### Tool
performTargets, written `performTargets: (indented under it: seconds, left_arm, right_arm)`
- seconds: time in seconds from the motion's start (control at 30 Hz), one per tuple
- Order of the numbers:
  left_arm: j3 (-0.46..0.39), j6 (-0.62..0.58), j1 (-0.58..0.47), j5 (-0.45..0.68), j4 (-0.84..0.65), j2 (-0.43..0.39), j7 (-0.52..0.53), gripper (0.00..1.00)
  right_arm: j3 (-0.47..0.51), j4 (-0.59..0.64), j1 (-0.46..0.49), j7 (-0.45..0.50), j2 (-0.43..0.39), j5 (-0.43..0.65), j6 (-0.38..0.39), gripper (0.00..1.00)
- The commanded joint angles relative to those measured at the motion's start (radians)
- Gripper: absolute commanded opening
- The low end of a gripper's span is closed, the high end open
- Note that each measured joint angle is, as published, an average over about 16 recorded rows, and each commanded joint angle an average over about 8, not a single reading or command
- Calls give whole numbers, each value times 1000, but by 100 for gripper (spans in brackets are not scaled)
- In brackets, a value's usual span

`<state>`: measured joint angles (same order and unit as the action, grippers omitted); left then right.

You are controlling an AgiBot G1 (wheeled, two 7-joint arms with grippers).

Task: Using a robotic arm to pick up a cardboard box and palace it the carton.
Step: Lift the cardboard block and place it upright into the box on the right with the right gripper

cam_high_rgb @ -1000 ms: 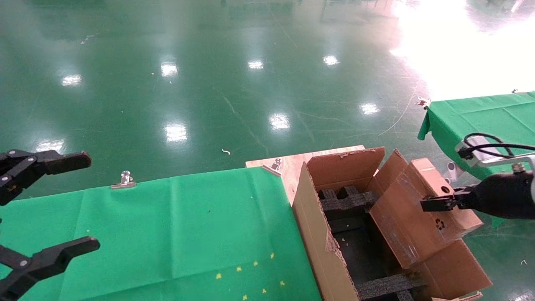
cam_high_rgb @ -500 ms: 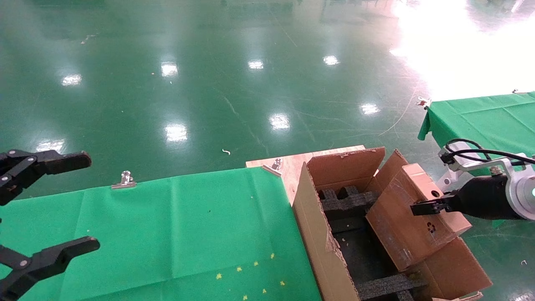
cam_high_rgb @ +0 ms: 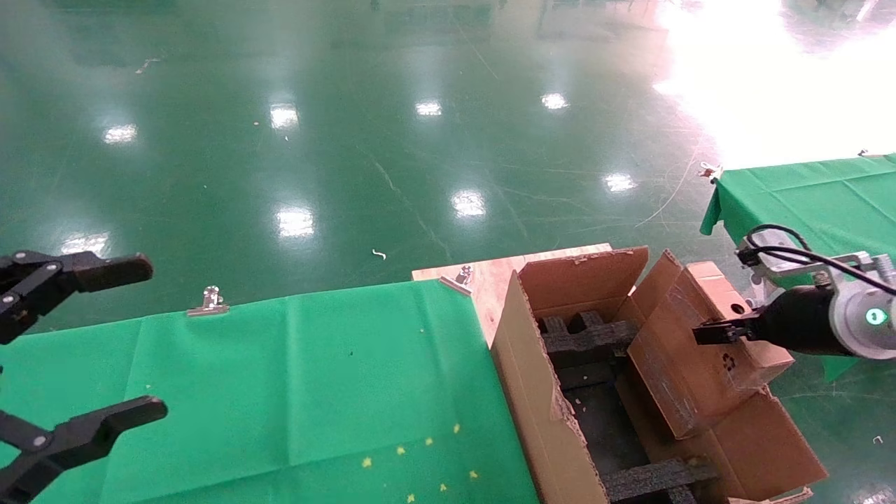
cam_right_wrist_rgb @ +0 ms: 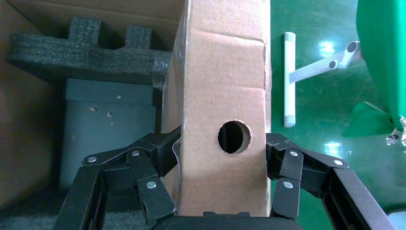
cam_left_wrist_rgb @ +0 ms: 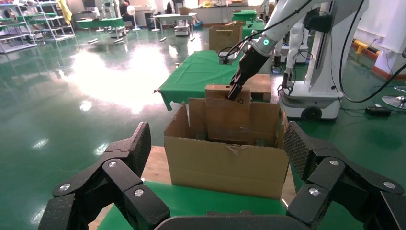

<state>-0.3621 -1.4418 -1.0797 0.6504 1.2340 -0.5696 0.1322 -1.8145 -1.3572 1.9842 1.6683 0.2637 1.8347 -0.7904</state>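
Floor: glossy green [cam_high_rgb: 350,140], with ceiling lights mirrored in it; it is seen around both tables.
Near table: covered by a green cloth [cam_high_rgb: 294,392] that is pinned at the far edge by a metal clip [cam_high_rgb: 208,301]; a bare wooden corner [cam_high_rgb: 490,276] is left showing beside the carton.
Far table: green-clothed [cam_high_rgb: 812,196], set at the right, well apart from the near one.
Carton: [cam_high_rgb: 539,413] stood at the right end of the near table, flaps open and ragged, with black foam [cam_high_rgb: 584,336] seen inside.
Box: [cam_high_rgb: 700,364] held tilted over the carton's right side, its lower end dipped inside the opening and its upper end raised above the rim; a round hole [cam_right_wrist_rgb: 234,137] is seen in the narrow side facing the right wrist camera, and a recycling mark [cam_high_rgb: 729,362] on the broad face.
Right gripper: [cam_high_rgb: 714,331] clamped on the box's upper narrow end, one finger [cam_right_wrist_rgb: 153,153] pressed to each broad face; it is carried by a white arm [cam_high_rgb: 857,322] with a green light.
Left gripper: [cam_high_rgb: 77,350] parked above the near table's left end, fingers spread wide, nothing held.
Left wrist view: the carton [cam_left_wrist_rgb: 225,160] is seen from the side, with the box [cam_left_wrist_rgb: 227,115] stood up out of it and the right gripper [cam_left_wrist_rgb: 234,93] on its top.
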Motion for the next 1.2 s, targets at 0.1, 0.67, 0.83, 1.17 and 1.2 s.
performTargets:
  seconds: [0.1,0.67,0.83,1.17,1.2]
  left_arm:
    - [0,0,0,0,0,0,0,100]
    - [0,0,0,0,0,0,0,100]
    - [0,0,0,0,0,0,0,100]
    - [0,0,0,0,0,0,0,100]
    - [0,0,0,0,0,0,0,100]
  right_arm:
    - [-9,-3,-17,57,22,50,20,0]
    - [-44,-5,-102,193,86,155,76,0]
    - [-52,-3,-133,246,99,185,97,0]
    - [-66,1,-208,378,135,277,140,0]
    - [-68,1,-217,392,139,288,143,0]
